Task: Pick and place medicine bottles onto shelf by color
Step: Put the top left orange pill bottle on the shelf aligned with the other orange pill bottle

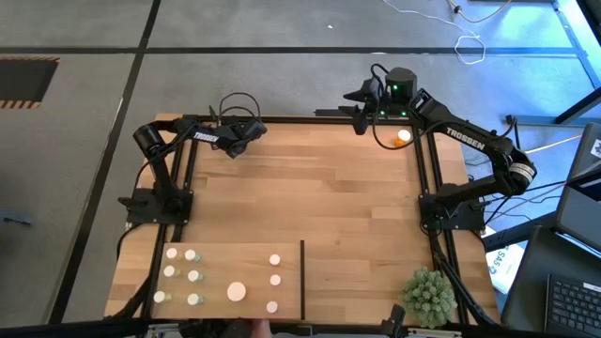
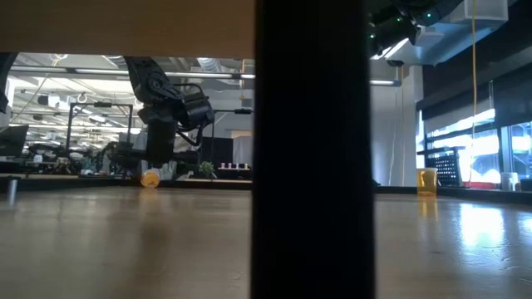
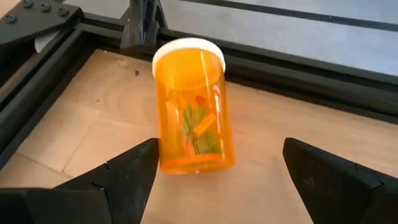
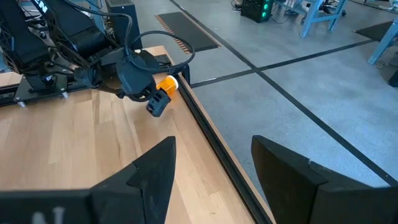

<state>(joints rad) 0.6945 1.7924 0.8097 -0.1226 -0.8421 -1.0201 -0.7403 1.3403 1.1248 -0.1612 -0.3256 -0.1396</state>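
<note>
The left gripper [image 1: 255,127] hangs near the far left corner of the tabletop [image 1: 329,197]. Its jaws stand wide open and hold nothing. In the left wrist view an orange bottle [image 3: 194,106] with a white cap lies on its side on the wood, just ahead of the open fingers [image 3: 134,171] and close to the black frame rail at the table edge; the near finger looks almost against the bottle's base, though I cannot tell whether it touches. The right wrist view shows the same orange bottle [image 4: 166,84] tucked beside the left gripper [image 4: 155,102] near the table's corner.

The right gripper [image 1: 361,111] waits at the far right edge, jaws partly open and empty. Another orange bottle [image 1: 404,136] stands on the tabletop near it, below the right arm.

The shelf [image 1: 235,279], a pale board at the near left of the tabletop, carries several white-capped bottles [image 1: 192,276] standing in small groups to the left of its thin dark divider [image 1: 302,279]. A spiky green plant ball [image 1: 429,295] sits at the near right corner.
</note>
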